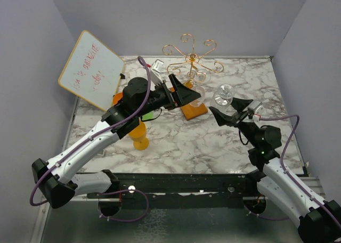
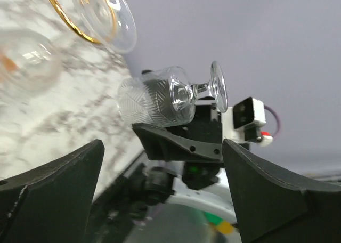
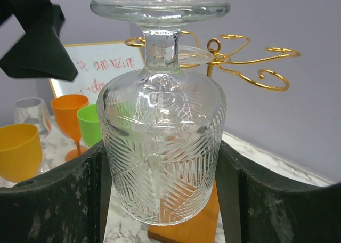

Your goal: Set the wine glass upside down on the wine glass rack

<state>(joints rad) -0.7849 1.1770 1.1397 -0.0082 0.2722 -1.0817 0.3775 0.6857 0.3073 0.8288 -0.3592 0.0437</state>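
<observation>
From above, the right tool (image 1: 228,107) is closed on the wine glass (image 1: 224,95), holding it off the marbled bench (image 1: 176,142), just right of the wine glass rack (image 1: 191,56). The left tool (image 1: 185,95) hangs over the rack's orange-brown wooden base (image 1: 194,110). A white board (image 1: 91,70) with red writing leans at the far left, and a yellow goblet (image 1: 139,136) stands beside the left arm.

In the left wrist view, that tool's two black fingers (image 2: 53,184) are spread wide with nothing between them. Beyond them the wine glass lies sideways in the picture, gripped by its patterned bowl in the other tool. A gold wire curl (image 2: 66,19) carries the foot of another glass (image 2: 109,14) at the upper left.

In the right wrist view, the fingers (image 3: 48,205) press on either side of the ribbed bowl, with the foot uppermost. The rack's gold spirals rise behind the glass, apart from it. At the left stand an orange cup (image 3: 69,112), a green cup (image 3: 95,124) and a clear glass (image 3: 29,112).
</observation>
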